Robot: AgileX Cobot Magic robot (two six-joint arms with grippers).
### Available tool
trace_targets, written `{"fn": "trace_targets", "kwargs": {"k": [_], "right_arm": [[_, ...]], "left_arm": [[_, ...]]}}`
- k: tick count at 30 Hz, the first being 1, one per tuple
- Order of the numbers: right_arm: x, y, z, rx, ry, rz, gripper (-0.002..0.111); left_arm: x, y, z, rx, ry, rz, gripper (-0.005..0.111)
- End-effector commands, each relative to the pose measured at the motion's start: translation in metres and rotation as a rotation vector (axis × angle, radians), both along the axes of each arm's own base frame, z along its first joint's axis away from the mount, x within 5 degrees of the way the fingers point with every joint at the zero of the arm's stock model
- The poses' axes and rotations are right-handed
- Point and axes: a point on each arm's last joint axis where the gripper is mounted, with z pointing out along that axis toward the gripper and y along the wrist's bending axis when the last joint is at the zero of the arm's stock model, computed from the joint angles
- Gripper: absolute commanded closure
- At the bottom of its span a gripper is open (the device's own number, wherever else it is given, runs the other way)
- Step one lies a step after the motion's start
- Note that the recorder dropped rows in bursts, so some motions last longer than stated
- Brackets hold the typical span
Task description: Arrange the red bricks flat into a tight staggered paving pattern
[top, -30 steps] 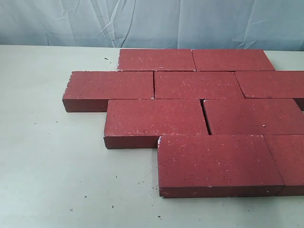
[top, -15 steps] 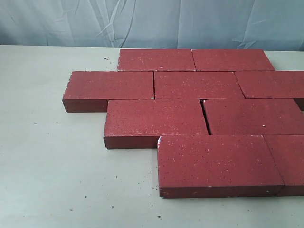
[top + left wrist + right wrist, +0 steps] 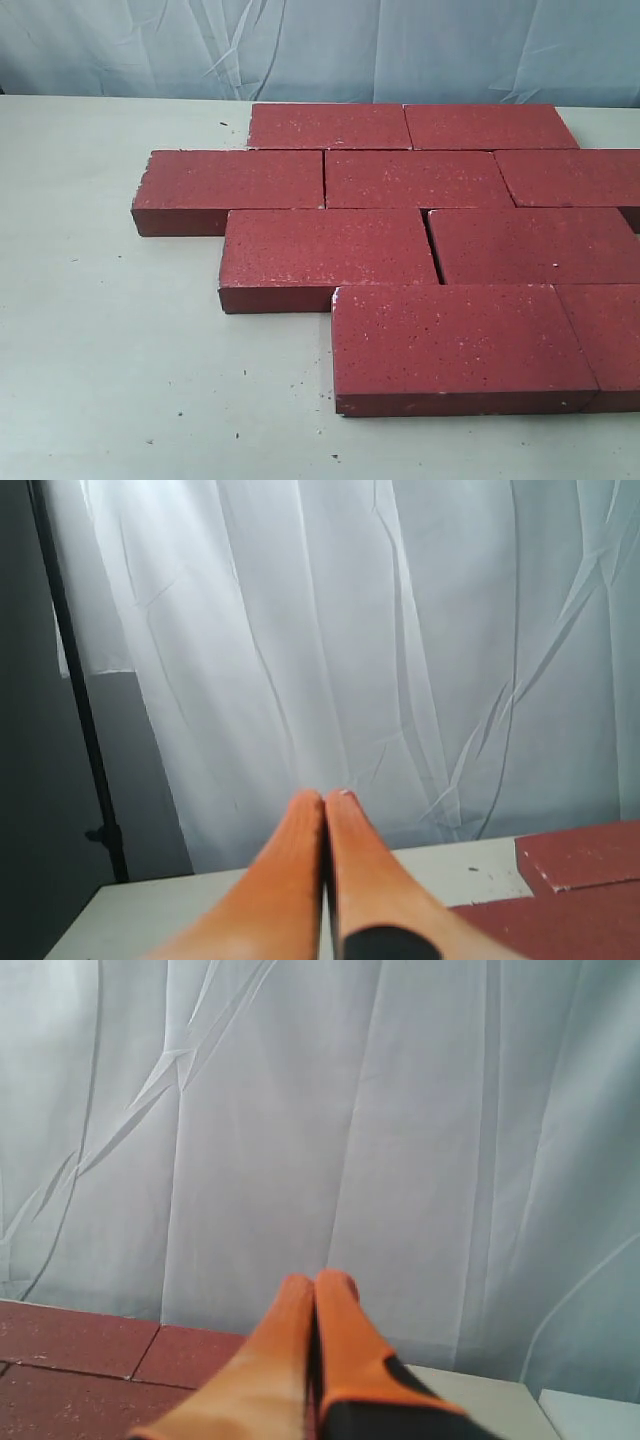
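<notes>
Several dark-red bricks (image 3: 328, 258) lie flat on the pale table (image 3: 110, 350) in staggered rows, edges touching, with a narrow gap between the two bricks of the third row. Neither arm shows in the exterior view. The left wrist view has my left gripper (image 3: 323, 798) shut and empty, its orange fingers pressed together above the table's corner, with brick corners (image 3: 580, 855) beside them. My right gripper (image 3: 316, 1282) is likewise shut and empty, raised toward the curtain, with bricks (image 3: 70, 1340) below and to one side.
A white curtain (image 3: 320, 45) hangs behind the table. A dark stand pole (image 3: 75, 695) rises by the table's corner in the left wrist view. Small dark crumbs (image 3: 295, 385) dot the table in front of the bricks.
</notes>
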Motion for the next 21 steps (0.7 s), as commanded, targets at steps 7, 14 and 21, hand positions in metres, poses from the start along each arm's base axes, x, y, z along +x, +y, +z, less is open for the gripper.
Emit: {"fn": "trace_targets", "kwargs": {"k": [7,14,21], "right_arm": [[0.0,0.0018,-0.0076,0.12,0.005,0.03,0.109],[0.0,0.0018,-0.0076,0.12,0.005,0.03,0.109],[0.0,0.0018,-0.0076,0.12,0.005,0.03,0.109]], "left_arm": [[0.0002,0.0,-0.0095,0.01,0.083,-0.001,0.107],[0.0002,0.0,-0.0095,0.01,0.083,-0.001,0.107],[0.0002,0.0,-0.0095,0.01,0.083,-0.001,0.107]]}}
